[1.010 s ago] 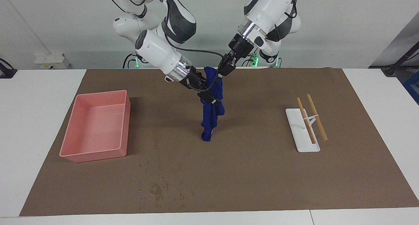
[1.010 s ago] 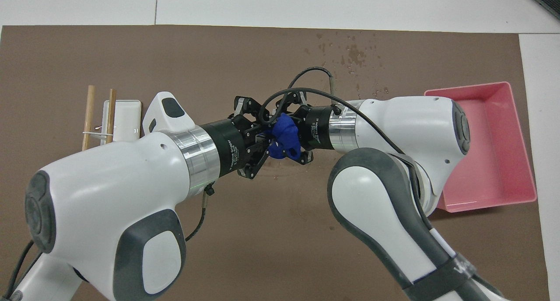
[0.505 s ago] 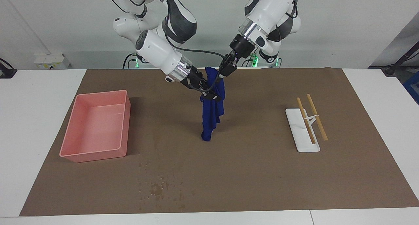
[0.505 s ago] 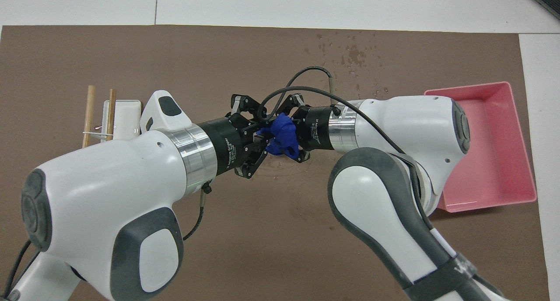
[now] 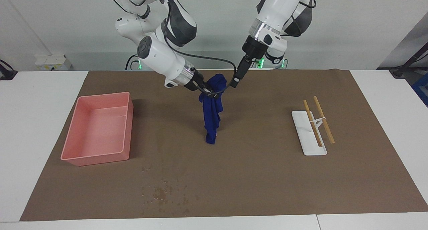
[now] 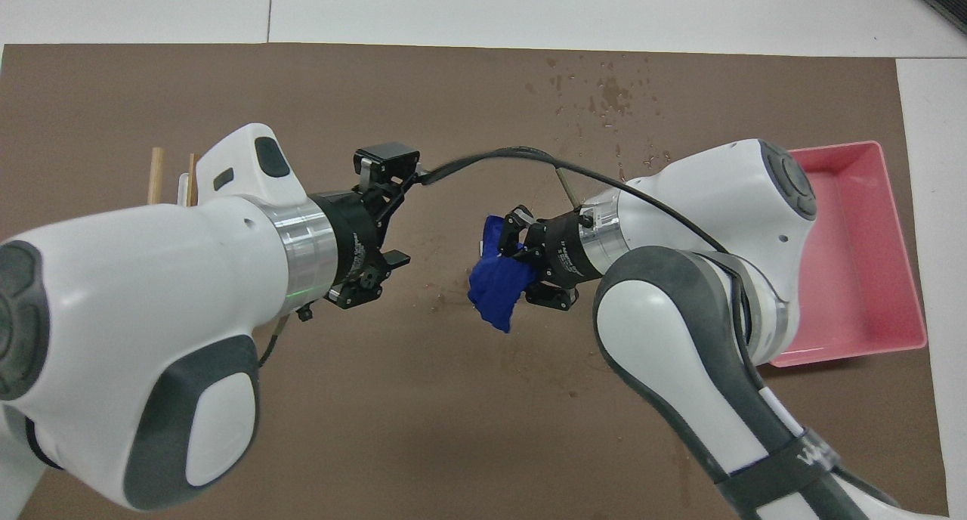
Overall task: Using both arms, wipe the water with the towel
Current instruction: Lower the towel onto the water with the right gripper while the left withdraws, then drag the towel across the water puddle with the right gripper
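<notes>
A dark blue towel (image 5: 211, 113) hangs in a long bunch over the middle of the brown mat (image 5: 267, 176). My right gripper (image 5: 209, 90) is shut on its upper part, and the towel (image 6: 495, 282) bulges out under the right gripper (image 6: 514, 252). Whether its lower end touches the mat I cannot tell. My left gripper (image 5: 235, 80) stands open beside the towel's top, apart from it. In the overhead view the left gripper (image 6: 393, 208) has widely spread fingers with nothing between them. The water (image 5: 161, 192) is a patch of droplets on the mat farther from the robots than the towel, also seen as water (image 6: 607, 91).
A pink tray (image 5: 100, 155) sits at the right arm's end of the mat, its rim (image 6: 808, 151) partly under the right arm. A white stand (image 5: 302, 136) carrying two wooden sticks (image 5: 323, 120) lies toward the left arm's end.
My left gripper has opened, let go of the towel's top and drawn away sideways. The right gripper has closed on the towel and now holds it alone.
</notes>
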`<state>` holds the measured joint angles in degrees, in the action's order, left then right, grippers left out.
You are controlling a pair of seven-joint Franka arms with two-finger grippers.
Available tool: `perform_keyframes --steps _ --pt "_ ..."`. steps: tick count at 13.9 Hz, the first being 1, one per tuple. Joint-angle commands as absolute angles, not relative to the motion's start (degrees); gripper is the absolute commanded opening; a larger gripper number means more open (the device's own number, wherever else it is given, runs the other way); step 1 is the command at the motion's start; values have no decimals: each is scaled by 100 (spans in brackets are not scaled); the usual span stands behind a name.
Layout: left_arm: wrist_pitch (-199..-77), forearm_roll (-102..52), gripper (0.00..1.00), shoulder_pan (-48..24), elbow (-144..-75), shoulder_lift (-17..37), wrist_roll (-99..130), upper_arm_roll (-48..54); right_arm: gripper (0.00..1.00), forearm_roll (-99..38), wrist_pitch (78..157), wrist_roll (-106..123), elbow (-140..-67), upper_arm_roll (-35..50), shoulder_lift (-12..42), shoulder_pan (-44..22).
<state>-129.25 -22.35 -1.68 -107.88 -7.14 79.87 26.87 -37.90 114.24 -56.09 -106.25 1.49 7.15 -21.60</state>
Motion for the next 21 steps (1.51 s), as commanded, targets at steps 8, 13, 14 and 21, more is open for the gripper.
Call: perform_keyframes --steps 8,13,14,21 --pt "-10683 -29 100 1318 -9786 -449 2334 2628 0 219 10077 -313 -11292 193 106 -1330" --pt "-8820 466 100 1397 -8879 -115 504 2506 0 106 11439 9 -12231 211 202 -888" --pt "-8476 466 100 1397 -8703 -36 14 2444 0 105 11931 9 -12548 211 211 -879" --pt "-8262 431 100 200 -8666 -70 -316 1115 0 106 13939 9 -12325 211 1369 -914"
